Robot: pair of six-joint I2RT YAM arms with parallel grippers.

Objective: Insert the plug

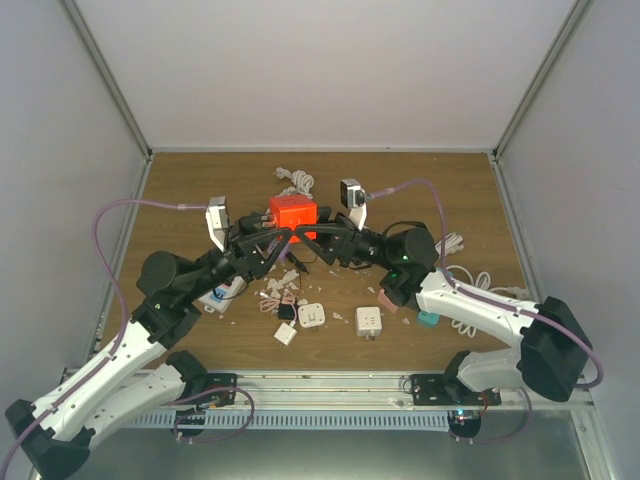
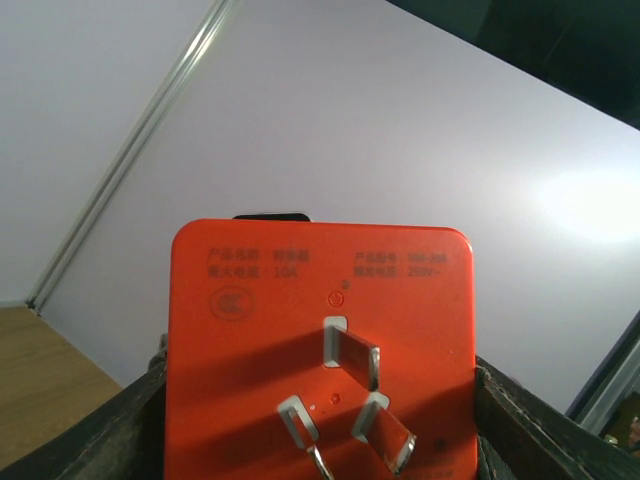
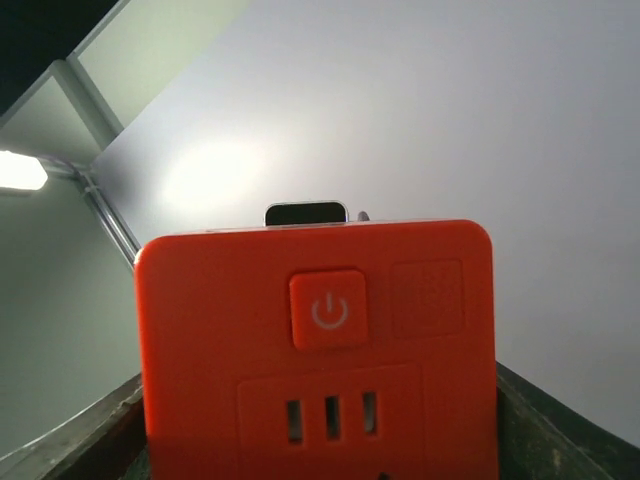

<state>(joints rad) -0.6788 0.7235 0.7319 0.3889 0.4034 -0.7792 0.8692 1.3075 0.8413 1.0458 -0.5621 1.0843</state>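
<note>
An orange cube power adapter (image 1: pixel 293 212) is held above the table's middle between both grippers. My left gripper (image 1: pixel 283 236) is shut on it from the left. The left wrist view shows the cube's back (image 2: pixel 320 300) with three metal prongs (image 2: pixel 365 385) between my dark fingers (image 2: pixel 90 435). My right gripper (image 1: pixel 306 236) is shut on it from the right. The right wrist view shows the cube's face (image 3: pixel 320 340) with a power button (image 3: pixel 328 309) and three slots (image 3: pixel 330 416), between that gripper's fingers (image 3: pixel 565 435).
On the wooden table lie two white plug adapters (image 1: pixel 312 315) (image 1: pixel 369 321), a small white plug (image 1: pixel 285 334), a white power strip (image 1: pixel 222 293), a teal piece (image 1: pixel 428 318), and white cables at the back (image 1: pixel 297 180) and right (image 1: pixel 470 275). Grey walls surround the table.
</note>
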